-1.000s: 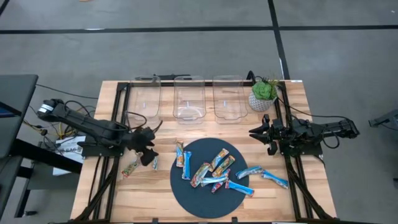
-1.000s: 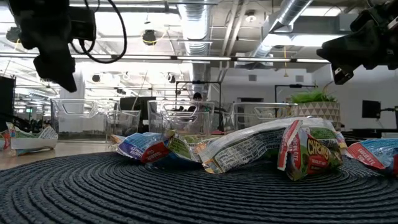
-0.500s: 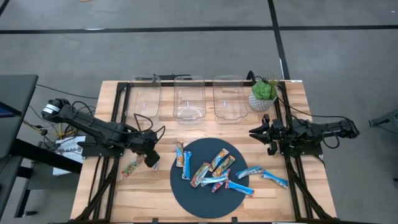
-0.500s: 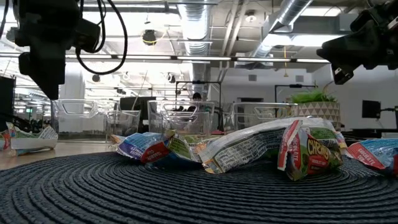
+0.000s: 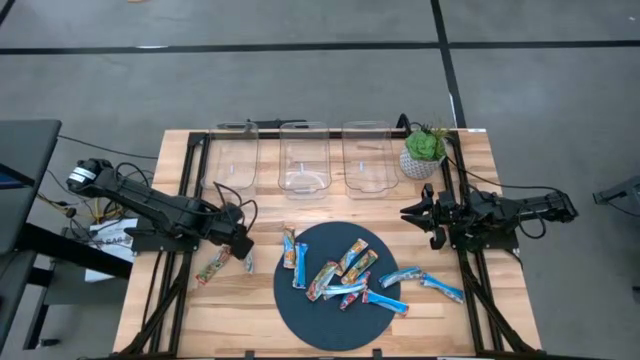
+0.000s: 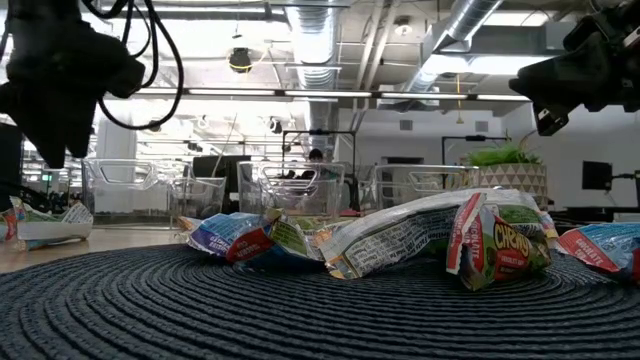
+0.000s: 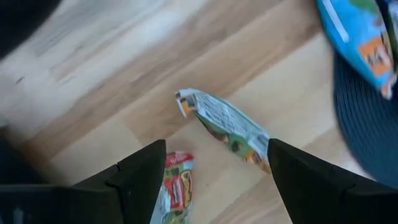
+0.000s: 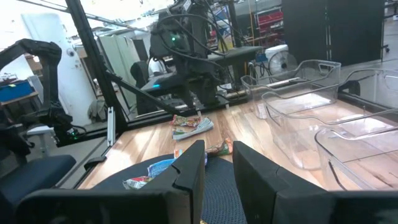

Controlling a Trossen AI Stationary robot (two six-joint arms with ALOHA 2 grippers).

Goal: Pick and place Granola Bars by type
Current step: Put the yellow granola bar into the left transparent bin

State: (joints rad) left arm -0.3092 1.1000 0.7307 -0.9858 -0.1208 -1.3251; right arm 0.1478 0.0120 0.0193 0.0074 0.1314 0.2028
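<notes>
Several granola bars, blue and multicoloured, lie heaped on the round dark mat (image 5: 300, 310), with two blue ones (image 5: 400, 275) right of it. Two multicoloured bars lie flat on the wood left of the mat (image 5: 248, 262) (image 5: 211, 268). My left gripper (image 5: 240, 248) hovers open above them. In the left wrist view (image 7: 216, 144) one bar (image 7: 227, 127) shows between its fingers and the other (image 7: 176, 186) beside one finger. My right gripper (image 5: 418, 215) waits open near the table's right side, above the wood.
Three clear bins (image 5: 235, 160) (image 5: 304, 158) (image 5: 367, 158) stand in a row along the far edge, with a small potted plant (image 5: 424, 150) at their right. Dark frame rails run along both sides of the table. Bare wood shows between the bins and the mat.
My left gripper has moved down and a little toward the table's left, closing in on the two bars on the wood left of the mat. The bars have not moved.
</notes>
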